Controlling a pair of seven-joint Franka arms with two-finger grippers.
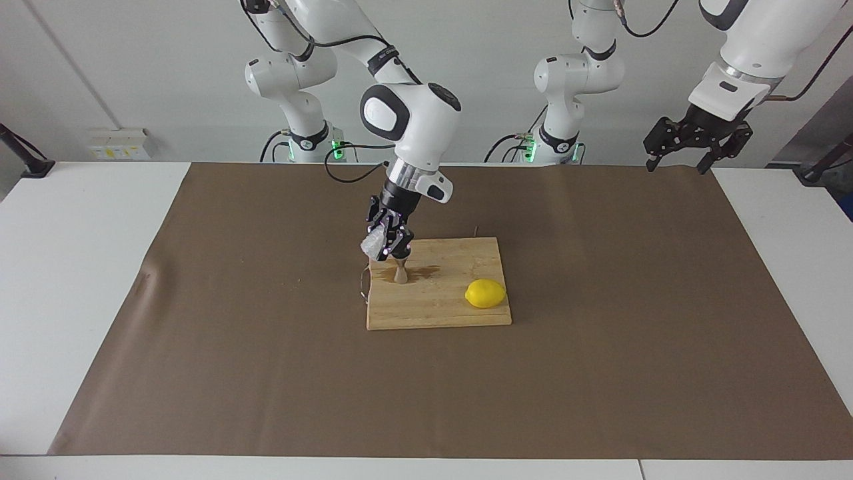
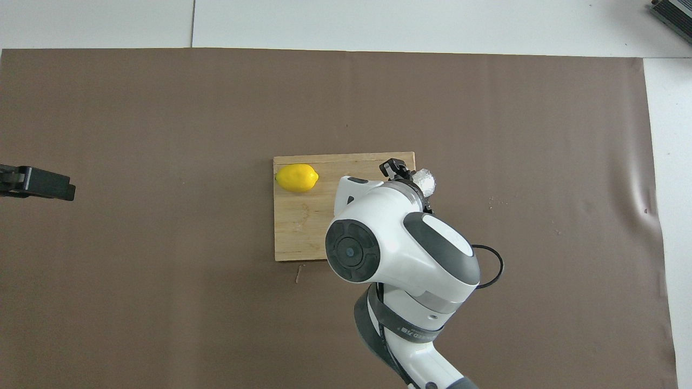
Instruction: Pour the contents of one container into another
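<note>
My right gripper (image 1: 384,247) is shut on the clear textured glass tumbler (image 1: 372,245), which is tilted just above the corner of the wooden cutting board (image 1: 453,310) nearest the right arm's end. The small steel jigger (image 1: 400,273) stands upright on the board directly below the gripper, in a dark wet patch (image 1: 421,271). In the overhead view the tumbler (image 2: 423,181) shows past the right gripper (image 2: 412,177), and the arm hides the jigger. The left gripper (image 1: 694,148) waits open, raised at the left arm's end of the table; its tip (image 2: 38,182) shows at the overhead view's edge.
A yellow lemon (image 1: 485,293) lies on the board's corner toward the left arm's end, farther from the robots than the jigger. A brown mat (image 1: 200,333) covers the table. A black cable loop (image 2: 489,267) hangs in the air from the right arm.
</note>
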